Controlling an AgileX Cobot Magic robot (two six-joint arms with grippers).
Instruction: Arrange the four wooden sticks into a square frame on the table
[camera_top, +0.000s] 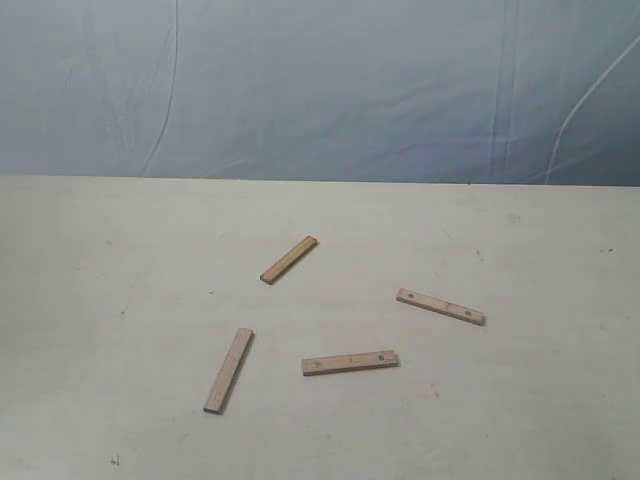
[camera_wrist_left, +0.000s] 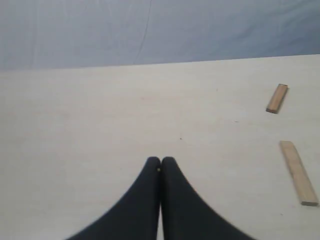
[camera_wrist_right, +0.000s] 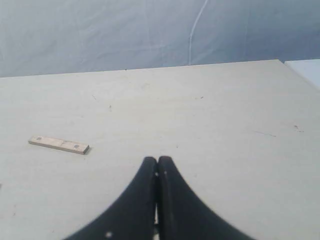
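Four wooden sticks lie scattered and apart on the table (camera_top: 100, 300), forming no square frame. One slants at the back middle (camera_top: 289, 259). Another lies front left (camera_top: 229, 370). A third with two dark holes lies front middle (camera_top: 350, 363), and a fourth with holes lies to the right (camera_top: 440, 306). Neither arm shows in the exterior view. My left gripper (camera_wrist_left: 160, 161) is shut and empty over bare table, with two sticks (camera_wrist_left: 277, 98) (camera_wrist_left: 298, 172) off to one side. My right gripper (camera_wrist_right: 157, 160) is shut and empty, a holed stick (camera_wrist_right: 59, 145) lying apart from it.
A blue-grey sheet (camera_top: 320, 80) hangs behind the table's far edge. The table's corner and a pale patch beyond it (camera_wrist_right: 305, 67) show in the right wrist view.
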